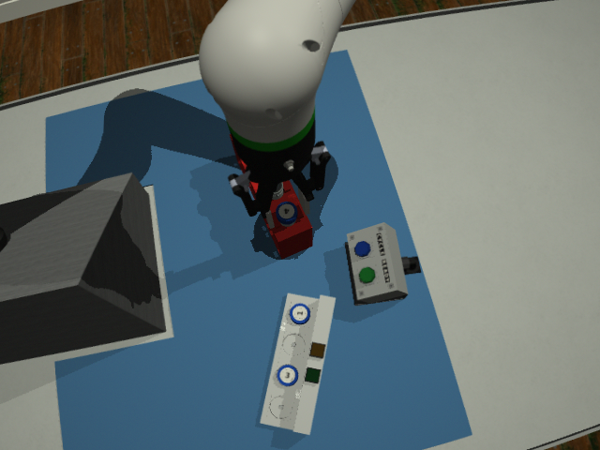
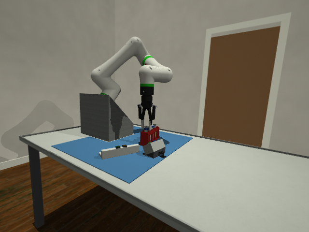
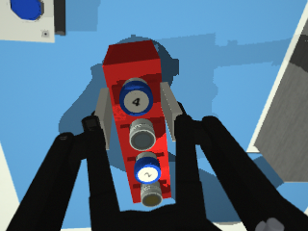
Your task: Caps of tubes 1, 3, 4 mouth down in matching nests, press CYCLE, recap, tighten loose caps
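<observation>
The red decapping station DS (image 1: 292, 240) (image 2: 149, 136) (image 3: 131, 59) stands on the blue mat. The blue cap 4 (image 1: 286, 212) (image 3: 136, 100) sits on its tube at the end of the row. My gripper (image 1: 286, 207) (image 2: 146, 124) (image 3: 136, 96) is open, with one finger pad on each side of cap 4 and a gap showing on both sides. In the wrist view tube 3 (image 3: 142, 136) and tube 1 (image 3: 151, 196) are uncapped, and tube 2 (image 3: 147, 171) carries its cap. Cap 1 (image 1: 299, 313) and cap 3 (image 1: 287, 375) lie in their nests on the cap tray (image 1: 322, 309).
Nest 2 (image 1: 293, 344) and nest 4 (image 1: 280, 407) are empty. The amber lamp (image 1: 317, 350) and green lamp (image 1: 312, 375) are dark. The small desk (image 1: 382, 285) holds the blue key (image 1: 362, 248) (image 3: 26, 9) and green key (image 1: 367, 275). A grey block (image 1: 72, 256) (image 2: 99, 117) stands by the arm's base.
</observation>
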`<state>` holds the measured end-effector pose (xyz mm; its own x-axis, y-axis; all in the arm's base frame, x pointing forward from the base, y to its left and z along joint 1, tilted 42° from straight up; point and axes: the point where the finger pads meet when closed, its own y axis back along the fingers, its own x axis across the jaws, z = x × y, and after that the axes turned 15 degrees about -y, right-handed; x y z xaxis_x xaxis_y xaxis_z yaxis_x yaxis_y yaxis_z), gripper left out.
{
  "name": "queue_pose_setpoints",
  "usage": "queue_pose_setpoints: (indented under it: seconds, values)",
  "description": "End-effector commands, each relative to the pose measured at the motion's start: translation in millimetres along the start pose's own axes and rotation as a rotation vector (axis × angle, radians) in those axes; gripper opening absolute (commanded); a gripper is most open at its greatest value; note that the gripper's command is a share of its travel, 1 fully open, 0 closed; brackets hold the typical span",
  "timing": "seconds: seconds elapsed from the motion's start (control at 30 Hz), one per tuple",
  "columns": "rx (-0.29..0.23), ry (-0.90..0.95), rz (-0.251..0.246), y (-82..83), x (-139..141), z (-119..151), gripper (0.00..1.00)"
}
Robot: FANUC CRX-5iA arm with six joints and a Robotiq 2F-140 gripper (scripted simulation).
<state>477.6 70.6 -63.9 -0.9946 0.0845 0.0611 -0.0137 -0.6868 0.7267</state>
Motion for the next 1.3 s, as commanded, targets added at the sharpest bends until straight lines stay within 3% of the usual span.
queue_pose_setpoints:
  seconds: [0.0, 0.13, 0.2, 0.43, 0.47, 0.93, 1.2, 1.27]
  values:
    - [0.018, -0.270, 0.008, 0.3, -0.3, -0.1, 0.35]
    - [0.019, -0.353, 0.007, 0.3, -0.3, -0.1, 0.35]
    - [0.019, -0.483, 0.006, 0.3, -0.3, -0.1, 0.35]
    - [0.019, -0.483, 0.006, 0.3, -0.3, -0.1, 0.35]
    - [0.019, -0.483, 0.006, 0.3, -0.3, -0.1, 0.00]
    - [0.019, -0.483, 0.006, 0.3, -0.3, -0.1, 0.00]
    - [0.018, -0.083, 0.010, 0.6, -0.3, -0.1, 0.00]
    - [0.018, -0.083, 0.010, 0.6, -0.3, -0.1, 0.00]
